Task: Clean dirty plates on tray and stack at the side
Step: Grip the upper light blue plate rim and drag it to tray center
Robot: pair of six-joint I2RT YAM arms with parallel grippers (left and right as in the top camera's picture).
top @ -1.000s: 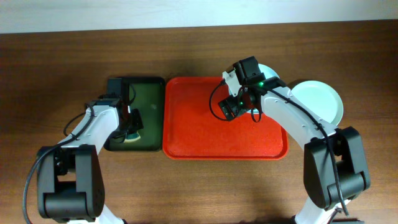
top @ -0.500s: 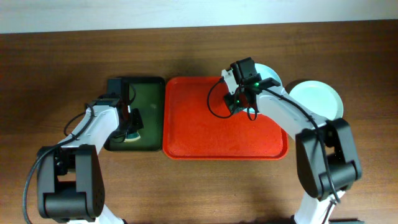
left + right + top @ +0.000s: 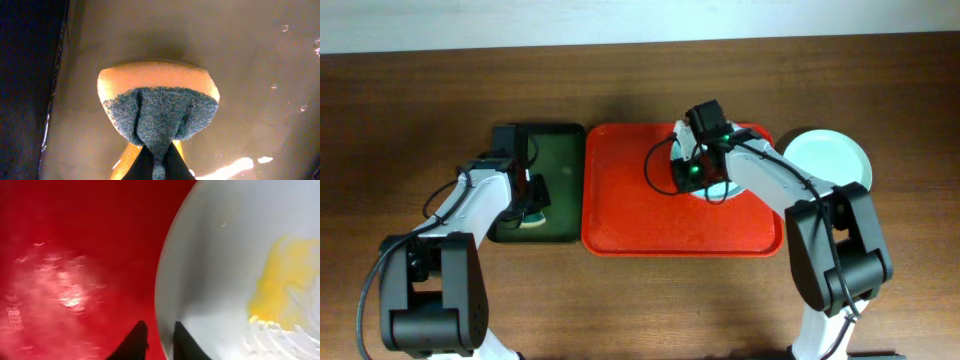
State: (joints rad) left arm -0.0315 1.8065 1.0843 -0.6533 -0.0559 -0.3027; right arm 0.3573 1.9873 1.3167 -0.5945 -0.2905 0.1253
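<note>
Right hand (image 3: 160,328) — pinches rim of pale round smeared plate (image 3: 220,270), right of centre on red plastic tray (image 3: 75,240) | left hand (image 3: 157,161), farther off — pinches yellow foam sponge (image 3: 155,80)

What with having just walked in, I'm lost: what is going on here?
Two robot arms are cleaning plates. The right gripper is closed on the rim of a pale round plate with a yellow smear, which sits on the large red plastic tray. The left gripper holds a yellow sponge with a blue-grey scouring pad over the wet dark green tray, apart from that plate. A second pale round plate lies on the wooden table beside the red tray.
</note>
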